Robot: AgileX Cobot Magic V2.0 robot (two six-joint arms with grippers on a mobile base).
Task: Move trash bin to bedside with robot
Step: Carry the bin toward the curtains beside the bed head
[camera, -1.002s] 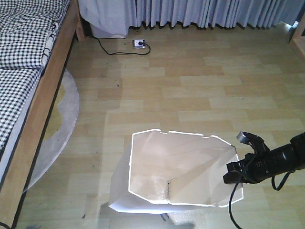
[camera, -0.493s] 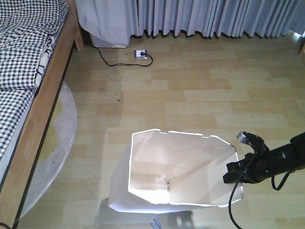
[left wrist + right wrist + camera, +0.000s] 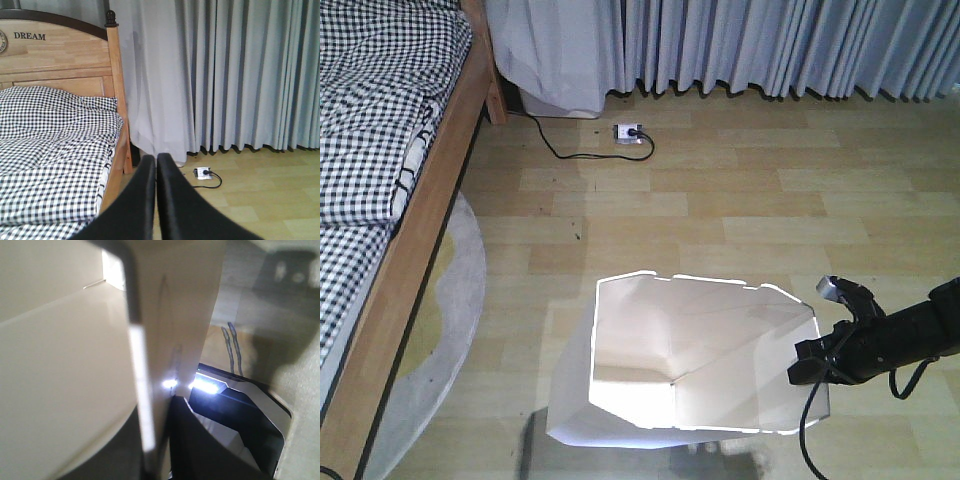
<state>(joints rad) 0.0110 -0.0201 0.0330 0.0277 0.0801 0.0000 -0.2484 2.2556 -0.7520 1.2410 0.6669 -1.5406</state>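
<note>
The bin [image 3: 620,345] is held above the wooden floor [image 3: 750,205] in the near middle of the room, well apart from the bed [image 3: 425,240], which runs along the left side with its checked bedding. The right gripper [image 3: 817,362] reaches in from the right and is clamped on the right rim of the bin; in the wrist view the thin wall passes between the dark fingers [image 3: 210,445]. The left gripper [image 3: 154,161] hangs in the air, its two black fingers pressed together with nothing between them, pointing toward the far curtains [image 3: 240,75]. A grey rug [image 3: 460,290] lies partly under the bed. A power strip [image 3: 628,131] lies near the curtains.
</note>
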